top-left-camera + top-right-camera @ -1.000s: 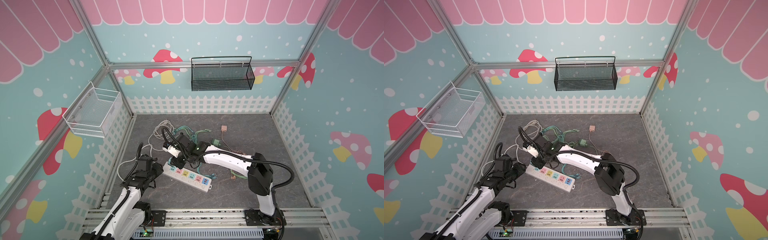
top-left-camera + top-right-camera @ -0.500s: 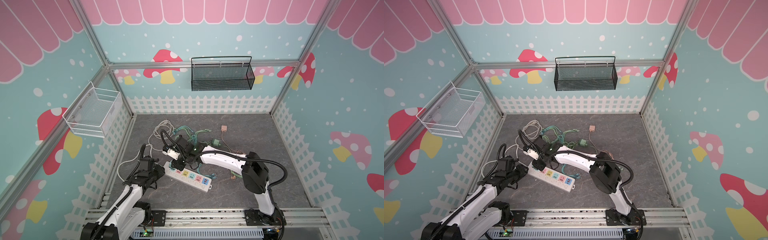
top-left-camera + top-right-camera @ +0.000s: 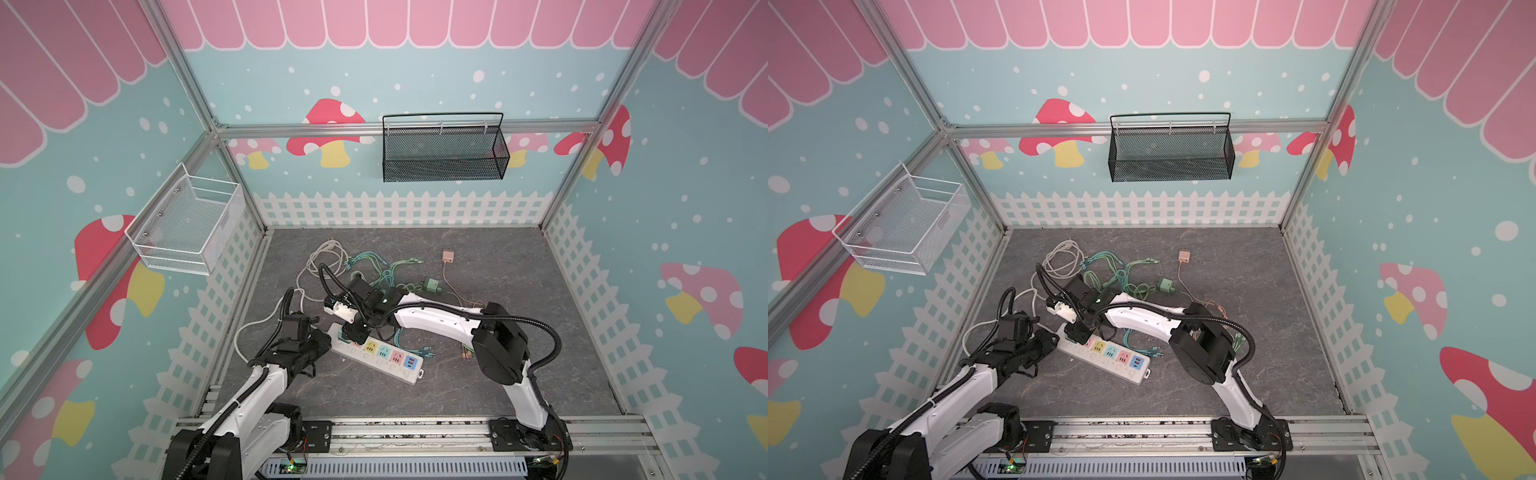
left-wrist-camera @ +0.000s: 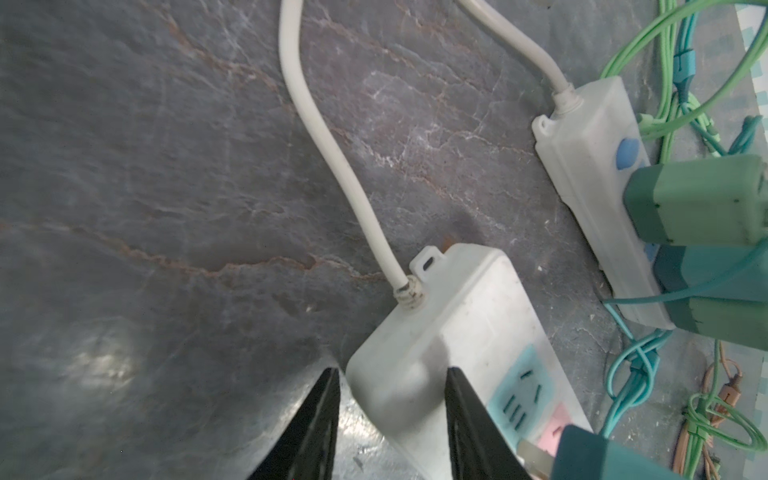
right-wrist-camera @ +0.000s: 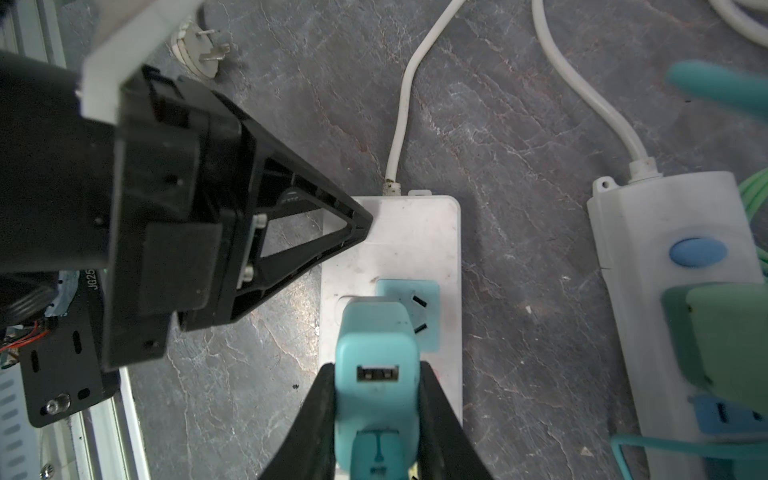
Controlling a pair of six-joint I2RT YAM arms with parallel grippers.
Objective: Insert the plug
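We see the teal plastic USB charger plug (image 5: 376, 332) pinched between the closed fingers of the right gripper (image 5: 377, 370). It stands roughly upright over the left, cord end of the white plastic power strip with coloured sockets (image 3: 384, 353), USB port facing up and prongs down. From the left wrist one bare metal prong (image 4: 536, 453) shows just beside the pink socket (image 4: 555, 424), so the plug is not seated. We cannot tell which socket it meets, since the plug covers its own foot. The strip's long axis runs from far left to near right. The left gripper (image 4: 392, 374) straddles the strip's cord end, jaws partly apart, with a sliver of floor between one finger and the casing. In both top views the right arm only partly hides that end. Alongside, across bare floor, lies a frosted white second power strip (image 5: 665, 216) carrying green chargers (image 4: 698, 199), and a tangle of green cables (image 3: 386, 270) spreads farther back.
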